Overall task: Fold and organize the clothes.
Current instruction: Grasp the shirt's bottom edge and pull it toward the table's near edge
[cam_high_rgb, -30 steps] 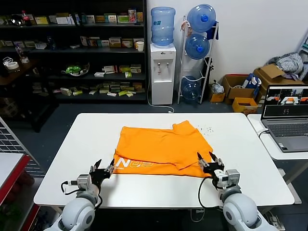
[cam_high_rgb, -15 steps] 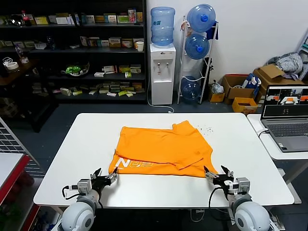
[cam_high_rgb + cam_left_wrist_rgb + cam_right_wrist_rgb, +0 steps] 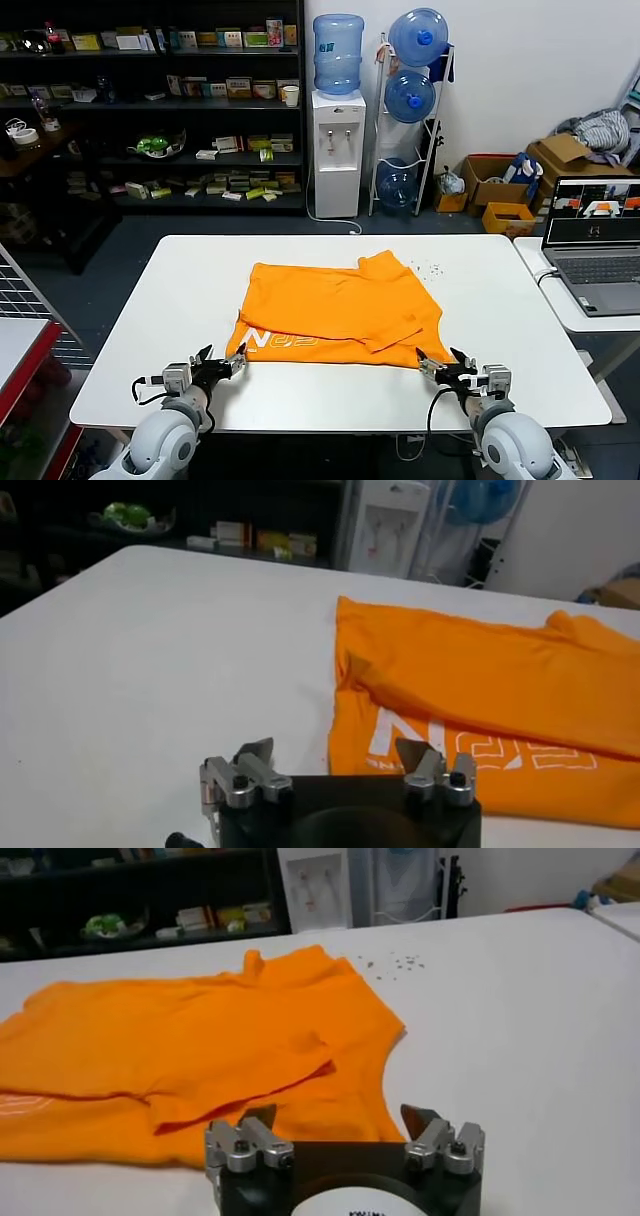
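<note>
The clothes are one bright orange T-shirt (image 3: 340,310) lying partly folded in the middle of the white table (image 3: 150,300), with white lettering (image 3: 280,340) along its near hem. My left gripper (image 3: 222,358) hovers open just short of the shirt's near left corner. My right gripper (image 3: 440,360) is open at the near right corner. Neither holds anything. In the left wrist view the left gripper (image 3: 335,750) faces the lettered hem of the shirt (image 3: 480,680). In the right wrist view the right gripper (image 3: 340,1115) sits over the shirt's (image 3: 200,1028) near edge.
A laptop (image 3: 595,250) stands on a side table at the right. Small dark specks (image 3: 432,268) lie on the table beyond the shirt. Behind the table stand a water dispenser (image 3: 337,150), shelves (image 3: 150,110) and cardboard boxes (image 3: 500,185).
Both grippers have come down toward the table at the shirt's near corners, opening wider. The shirt has not moved.
</note>
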